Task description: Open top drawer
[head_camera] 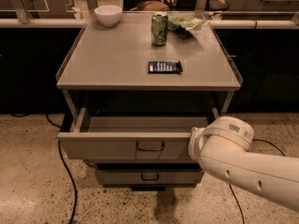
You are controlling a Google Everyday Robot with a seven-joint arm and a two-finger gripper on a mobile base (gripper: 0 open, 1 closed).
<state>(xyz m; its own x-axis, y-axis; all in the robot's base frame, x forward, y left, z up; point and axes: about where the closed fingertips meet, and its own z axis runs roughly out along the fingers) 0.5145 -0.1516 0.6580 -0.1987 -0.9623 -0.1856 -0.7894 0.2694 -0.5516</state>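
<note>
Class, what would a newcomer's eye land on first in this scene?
The top drawer stands pulled out below the grey table top, its inside showing. A bulky white robot arm reaches in from the lower right to the drawer's right front corner, hiding the gripper. A green can stands at the table's back.

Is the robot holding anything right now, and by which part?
It cannot be told: the gripper is hidden behind the white arm at the right front corner of the open top drawer. Its centre handle is free.

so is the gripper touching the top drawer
Cannot tell: in the camera view the arm hides the gripper by the right end of the top drawer.
</note>
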